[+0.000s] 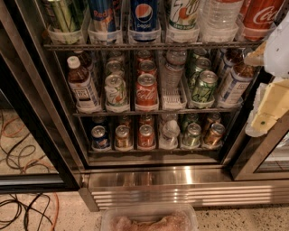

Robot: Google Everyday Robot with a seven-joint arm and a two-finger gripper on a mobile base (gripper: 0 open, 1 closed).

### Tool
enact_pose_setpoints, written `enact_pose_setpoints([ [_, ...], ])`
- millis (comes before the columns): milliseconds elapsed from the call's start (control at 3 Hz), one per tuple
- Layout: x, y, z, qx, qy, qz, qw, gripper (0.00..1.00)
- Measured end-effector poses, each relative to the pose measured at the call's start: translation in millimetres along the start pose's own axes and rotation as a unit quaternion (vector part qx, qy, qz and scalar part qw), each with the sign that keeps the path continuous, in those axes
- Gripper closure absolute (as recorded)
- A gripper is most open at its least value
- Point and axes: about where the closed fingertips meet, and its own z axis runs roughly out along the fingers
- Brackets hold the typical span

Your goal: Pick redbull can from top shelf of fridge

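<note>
Task barely begun, as far as can be judged: the redbull can (103, 13), a slim blue-and-silver metal can w/ red lettering, sits untouched on the top shelf (149, 46), a dark wire rack w/ white plastic lane fronts, inside the fridge (180, 178), a big dark-framed drinks cooler w/ ribbed steel base. The can is in the 2nd lane from the left, at the near end of it, btw a green-striped can (63, 16) on its left and a dark-blue Pepsi can (144, 16) on its right, close to both. The cream-and-white gripper (269, 108) hangs at the far right edge, lower down, about level w/ the middle rack and well apart from the can; holding nothing visible, but whether it's spread or closed I can't tell. Left to do: reach up and leftwards, grip, draw the can out. The can stands upright, long axis vertical, lettering facing outwards; its top is cut off by the frame edge, so the pull-tab isn't visible.
</note>
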Motion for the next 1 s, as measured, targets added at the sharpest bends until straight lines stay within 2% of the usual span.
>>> enact_pose_setpoints([
  [333,0.0,0.0,0.0,0.000,0.000,0.000,1.0000,0.00],
  [667,-6.2,-5.1,2.4,0.017,-0.040,0.020,0.9988,0.00],
  [1000,-22.8,20.6,3.5,0.035,-0.116,0.089,0.9886,0.00],
])
